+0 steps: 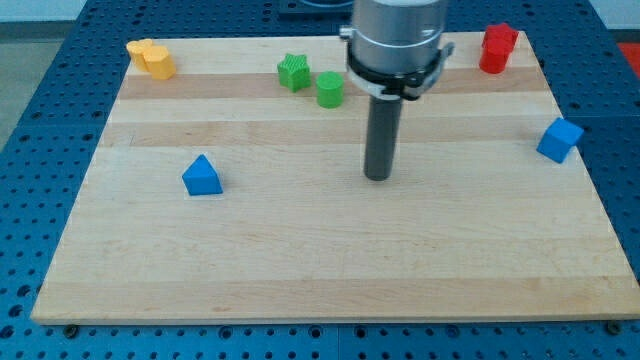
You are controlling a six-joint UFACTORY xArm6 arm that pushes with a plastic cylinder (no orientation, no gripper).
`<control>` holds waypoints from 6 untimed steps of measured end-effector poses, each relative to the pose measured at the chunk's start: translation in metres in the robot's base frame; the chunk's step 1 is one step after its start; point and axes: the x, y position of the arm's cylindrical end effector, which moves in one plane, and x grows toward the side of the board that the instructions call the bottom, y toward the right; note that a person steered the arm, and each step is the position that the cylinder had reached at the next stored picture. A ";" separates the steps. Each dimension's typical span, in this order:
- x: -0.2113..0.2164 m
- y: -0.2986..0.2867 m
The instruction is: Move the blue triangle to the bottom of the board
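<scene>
The blue triangle (202, 176) lies on the wooden board (330, 260), left of centre. My tip (377, 177) stands on the board near the middle, well to the right of the triangle and at about the same height in the view. It touches no block. The rod hangs from the grey arm head at the view's top centre.
A blue cube (559, 139) sits near the right edge. A green star (294, 72) and a green cylinder (329, 89) lie at top centre, left of the rod. Two yellow blocks (151, 58) sit at the top left corner and red blocks (496, 48) at the top right.
</scene>
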 end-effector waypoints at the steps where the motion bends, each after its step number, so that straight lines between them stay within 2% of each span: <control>1: -0.007 -0.037; 4: -0.046 -0.170; 6: -0.049 -0.234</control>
